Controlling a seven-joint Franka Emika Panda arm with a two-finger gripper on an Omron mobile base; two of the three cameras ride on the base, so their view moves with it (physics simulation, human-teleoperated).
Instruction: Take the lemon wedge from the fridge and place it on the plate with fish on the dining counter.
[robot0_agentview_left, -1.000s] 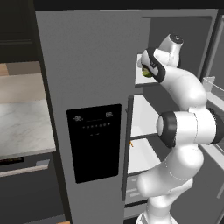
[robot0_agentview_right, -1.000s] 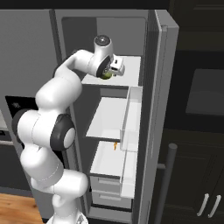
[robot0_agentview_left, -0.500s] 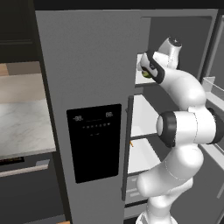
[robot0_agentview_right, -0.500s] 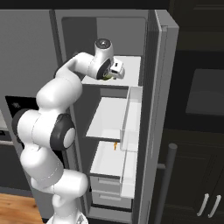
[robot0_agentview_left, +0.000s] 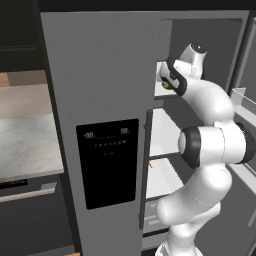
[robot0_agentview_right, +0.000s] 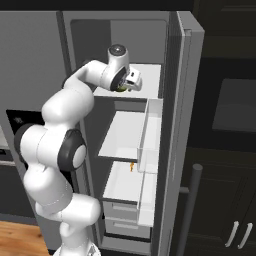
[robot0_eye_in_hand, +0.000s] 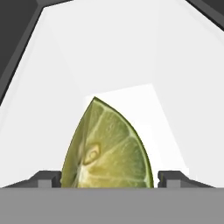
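The lemon wedge (robot0_eye_in_hand: 109, 148), yellow-green with a dark green rind, stands on the white top shelf (robot0_agentview_right: 150, 75) of the grey fridge (robot0_agentview_left: 100, 75), whose right door (robot0_agentview_right: 180, 100) is swung wide. My gripper (robot0_eye_in_hand: 109, 177) is open and reaches in over that shelf, one dark fingertip (robot0_eye_in_hand: 48, 177) on each side of the wedge. The left tip nearly touches it; a thin gap shows on the right. From the base, the gripper (robot0_agentview_right: 127, 86) sits over the wedge (robot0_agentview_right: 122, 90) at the shelf's front. Plate and fish are out of view.
A clear door bin (robot0_agentview_right: 150, 130) juts beside the middle shelf. A small orange item (robot0_agentview_right: 131, 166) lies on a lower shelf. The shut left fridge door with its black dispenser panel (robot0_agentview_left: 107, 162) stands close to my arm. A marble counter (robot0_agentview_left: 25, 145) lies left; dark cabinets (robot0_agentview_right: 225, 200) stand right.
The hand has sunk slightly toward the top shelf; the wedge has stayed where it was.
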